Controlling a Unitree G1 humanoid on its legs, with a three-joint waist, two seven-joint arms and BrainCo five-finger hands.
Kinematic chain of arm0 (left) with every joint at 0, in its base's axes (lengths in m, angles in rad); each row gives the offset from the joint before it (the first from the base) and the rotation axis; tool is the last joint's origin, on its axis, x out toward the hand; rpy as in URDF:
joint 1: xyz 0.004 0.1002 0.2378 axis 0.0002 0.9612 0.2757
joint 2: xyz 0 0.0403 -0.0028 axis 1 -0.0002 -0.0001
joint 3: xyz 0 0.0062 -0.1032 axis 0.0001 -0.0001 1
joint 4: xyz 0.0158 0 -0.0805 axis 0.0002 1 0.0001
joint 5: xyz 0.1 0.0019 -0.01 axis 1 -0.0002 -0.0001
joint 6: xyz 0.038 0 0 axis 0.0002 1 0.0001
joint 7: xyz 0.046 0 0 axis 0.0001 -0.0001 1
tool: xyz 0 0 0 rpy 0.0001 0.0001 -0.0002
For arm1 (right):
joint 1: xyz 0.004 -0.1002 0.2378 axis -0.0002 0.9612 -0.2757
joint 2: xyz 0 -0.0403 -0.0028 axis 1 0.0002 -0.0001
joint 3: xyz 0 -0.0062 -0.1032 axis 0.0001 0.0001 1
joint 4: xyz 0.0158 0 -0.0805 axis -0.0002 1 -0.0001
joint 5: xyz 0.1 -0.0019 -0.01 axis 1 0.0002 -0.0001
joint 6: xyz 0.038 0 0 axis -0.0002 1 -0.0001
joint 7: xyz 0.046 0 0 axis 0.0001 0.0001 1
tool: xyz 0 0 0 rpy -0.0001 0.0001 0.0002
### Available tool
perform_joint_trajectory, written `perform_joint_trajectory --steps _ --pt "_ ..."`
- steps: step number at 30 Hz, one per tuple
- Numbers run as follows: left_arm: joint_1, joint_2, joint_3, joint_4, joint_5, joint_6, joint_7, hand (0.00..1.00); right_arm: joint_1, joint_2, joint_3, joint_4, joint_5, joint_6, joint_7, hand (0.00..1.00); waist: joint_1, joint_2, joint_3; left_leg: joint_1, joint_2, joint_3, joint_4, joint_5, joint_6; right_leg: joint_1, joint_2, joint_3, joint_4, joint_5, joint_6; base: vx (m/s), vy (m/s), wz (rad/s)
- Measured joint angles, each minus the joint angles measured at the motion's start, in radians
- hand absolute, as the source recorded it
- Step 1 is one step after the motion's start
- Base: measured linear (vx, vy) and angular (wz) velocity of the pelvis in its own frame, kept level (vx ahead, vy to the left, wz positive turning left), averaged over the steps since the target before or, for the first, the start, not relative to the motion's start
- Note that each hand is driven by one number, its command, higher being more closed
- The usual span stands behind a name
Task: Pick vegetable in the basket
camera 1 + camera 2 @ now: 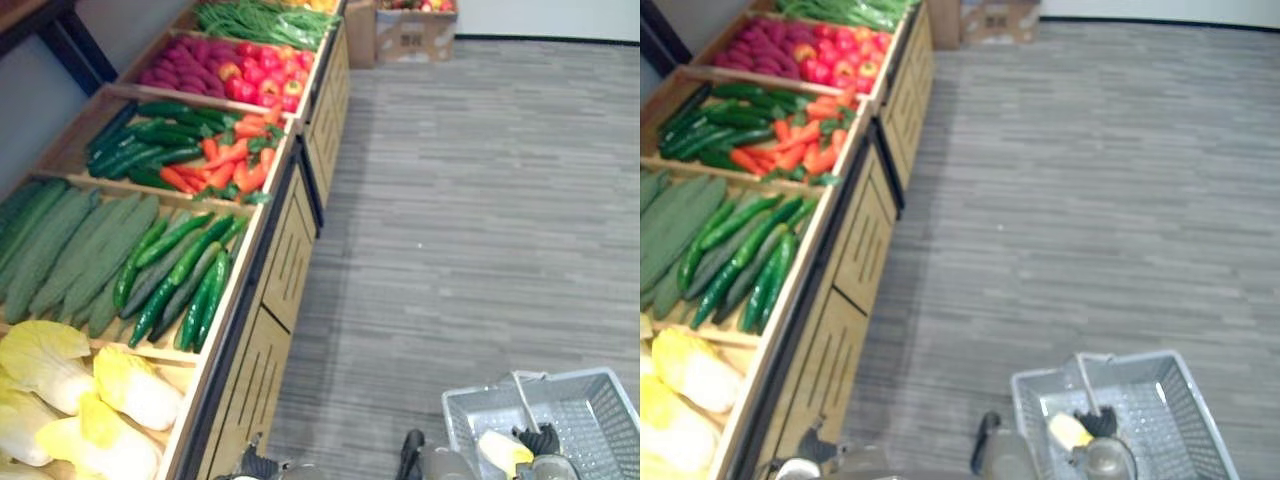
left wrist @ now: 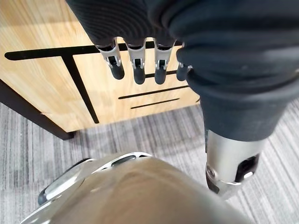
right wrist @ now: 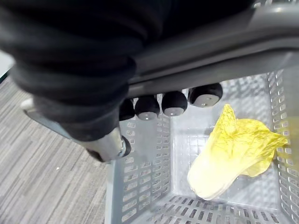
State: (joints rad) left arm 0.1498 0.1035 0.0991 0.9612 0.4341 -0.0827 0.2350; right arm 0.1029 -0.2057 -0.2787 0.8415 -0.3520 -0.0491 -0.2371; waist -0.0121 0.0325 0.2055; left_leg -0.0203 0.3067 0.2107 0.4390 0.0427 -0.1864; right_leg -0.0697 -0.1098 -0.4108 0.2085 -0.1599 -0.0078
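Careful: your right hand (image 3: 174, 103) is curled round the basket (image 3: 140, 186) handle (image 3: 224, 42), left hand (image 2: 136, 65) slack; a swing could spill the cabbage (image 3: 233, 156).

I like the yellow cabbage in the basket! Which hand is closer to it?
Right. The right hand grips the handle just above the cabbage; the left hand hangs by the wooden stand, apart from the basket.

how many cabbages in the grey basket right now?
1. The cabbage lies on the floor of the basket, under the right robot hand curled round the handle. Nothing seems hidden.
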Motion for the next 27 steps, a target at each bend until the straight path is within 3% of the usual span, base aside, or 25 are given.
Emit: perform_joint_trajectory --steps 4,7,8,9,10,12,14,18,22,23,24,25,27 --pt "0.005 -0.022 0.028 -0.006 0.0 -0.001 0.0 0.0 -0.025 -0.045 0.008 -0.001 -0.002 -0.006 0.0 1.0 0.019 0.008 -0.014 -0.027 -0.037 0.021 -0.015 -0.069 -0.008 0.057 -0.019 0.009 -0.069 0.024 -0.01 0.14 -0.008 -0.05" --pt "0.007 -0.023 0.029 -0.006 0.0 -0.001 0.0 0.0 -0.06 -0.061 0.01 -0.001 -0.003 -0.008 0.001 1.0 0.021 0.008 -0.014 -0.045 -0.089 0.016 -0.158 -0.082 -0.006 0.065 -0.045 0.013 -0.067 0.029 -0.001 0.09 0.147 -0.03" --pt "0.007 -0.024 0.03 -0.006 0.0 -0.001 0.0 0.0 -0.066 -0.062 0.01 -0.001 -0.003 -0.009 0.001 1.0 0.022 0.009 -0.014 -0.045 -0.106 0.005 -0.236 -0.055 0.019 0.074 -0.051 0.011 -0.068 0.033 0.007 0.09 0.276 0.01" --pt "0.012 -0.029 0.031 -0.006 0.0 -0.002 0.0 0.0 -0.066 -0.063 0.01 -0.001 -0.004 -0.01 0.001 1.0 0.024 0.019 -0.02 -0.044 -0.115 -0.007 -0.307 0.033 0.055 0.08 -0.048 0.008 -0.07 0.039 0.022 0.08 0.259 0.01" --pt "0.014 -0.033 0.035 -0.005 0.0 -0.002 0.001 0.0 -0.065 -0.064 0.01 0.0 -0.004 -0.012 0.001 1.0 0.025 0.027 -0.025 -0.047 -0.115 0.0 -0.317 0.062 0.062 0.086 -0.044 0.009 -0.074 0.04 0.035 0.09 0.263 0.16" --pt "0.012 -0.021 0.048 -0.005 0.001 -0.001 0.003 0.0 -0.048 -0.049 0.013 0.0 -0.004 -0.023 0.002 1.0 0.029 0.001 -0.043 -0.045 -0.157 -0.005 -0.349 0.055 0.064 0.111 -0.071 -0.011 -0.141 0.067 0.087 0.06 0.24 0.31" --pt "0.011 -0.015 0.049 -0.005 0.002 0.0 0.0 0.0 -0.046 -0.046 0.012 0.0 -0.004 -0.024 0.002 1.0 0.033 -0.006 -0.042 -0.048 -0.18 -0.007 -0.37 0.055 0.064 0.129 -0.085 -0.028 -0.181 0.087 0.113 0.0 0.174 0.31" --pt "0.014 -0.021 0.044 -0.005 0.003 -0.002 -0.003 0.0 -0.044 -0.04 0.015 -0.001 -0.021 -0.024 0.005 1.0 0.05 -0.002 -0.041 -0.047 -0.186 -0.009 -0.366 0.05 0.065 0.146 -0.084 -0.033 -0.209 0.108 0.12 -0.04 0.058 0.06" --pt "0.038 -0.023 0.044 -0.004 0.003 -0.002 -0.004 0.0 -0.045 -0.04 0.014 0.0 -0.034 -0.025 0.005 1.0 0.053 0.016 -0.047 -0.019 -0.143 -0.004 -0.368 -0.041 0.079 0.137 -0.036 0.014 -0.21 0.109 0.119 -0.04 0.004 -0.34" --pt "0.047 -0.023 0.044 -0.003 0.001 -0.002 -0.005 0.0 -0.057 -0.04 0.014 0.0 -0.04 -0.025 0.004 1.0 0.06 0.02 -0.05 -0.008 -0.136 -0.002 -0.365 -0.099 0.089 0.106 -0.033 0.044 -0.17 0.077 0.127 -0.01 0.059 -0.63" --pt "0.045 -0.023 0.045 -0.003 0.0 -0.001 -0.006 0.0 -0.06 -0.037 0.015 0.0 -0.04 -0.024 0.004 1.0 0.063 0.011 -0.047 -0.007 -0.14 0.008 -0.358 -0.117 0.087 0.076 -0.047 0.063 -0.121 0.053 0.132 -0.02 0.098 -0.7" --pt "0.047 -0.024 0.04 -0.006 -0.001 -0.004 -0.011 0.0 -0.061 -0.032 0.024 -0.001 -0.04 -0.022 0.004 1.0 0.072 -0.003 -0.045 0.004 -0.152 0.03 -0.347 -0.148 0.088 0.022 -0.088 0.09 -0.006 0.005 0.157 -0.03 0.058 -0.48" --pt "0.043 0.003 0.028 0.005 0.0 0.0 -0.049 0.0 -0.062 -0.022 0.054 0.0 -0.041 -0.016 0.004 1.0 0.068 -0.026 -0.031 0.042 -0.155 0.046 -0.349 -0.157 0.086 -0.074 -0.13 0.13 0.254 -0.002 0.165 -0.02 0.018 -0.33"
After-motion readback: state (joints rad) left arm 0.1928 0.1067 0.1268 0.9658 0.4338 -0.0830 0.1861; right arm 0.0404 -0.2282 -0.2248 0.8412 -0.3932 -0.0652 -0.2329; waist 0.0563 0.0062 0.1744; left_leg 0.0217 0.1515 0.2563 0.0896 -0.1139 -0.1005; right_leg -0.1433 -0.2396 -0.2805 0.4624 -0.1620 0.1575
